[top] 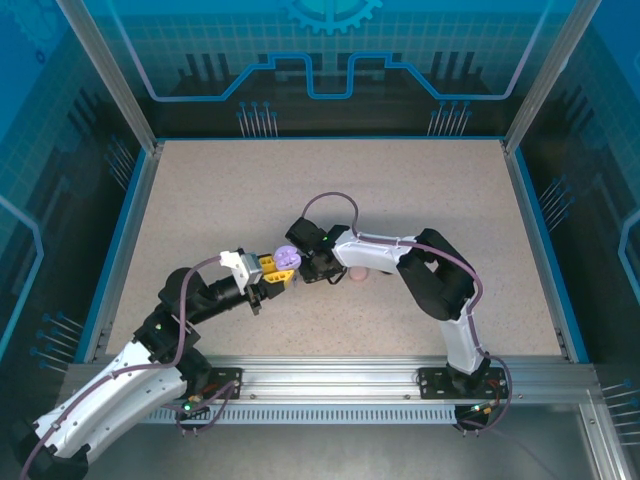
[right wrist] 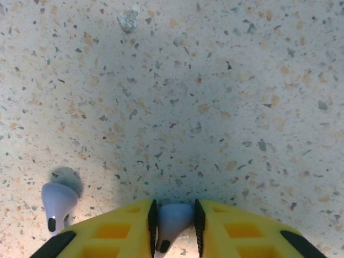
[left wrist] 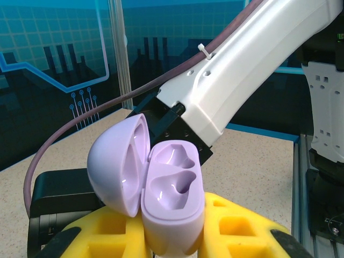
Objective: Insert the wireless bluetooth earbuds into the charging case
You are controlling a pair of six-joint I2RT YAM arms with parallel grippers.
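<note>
left gripper point(left wrist: 172, 231): clamped on open lilac case point(left wrist: 115, 161) | right gripper point(right wrist: 174, 228): pinching lilac earbud point(right wrist: 173, 215) at mid-table point(right wrist: 215, 107) | tip: lift straight, align stem with socket point(left wrist: 174, 185)

From behind, the top camera looked down on the whole table point(top: 200, 220). The left wrist camera faced the case point(left wrist: 172, 193) closely, the right one the table top

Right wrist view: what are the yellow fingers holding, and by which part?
A lilac earbud, pinched by the right gripper across its wider rounded end; its dark-tipped narrow end points toward the camera.
</note>
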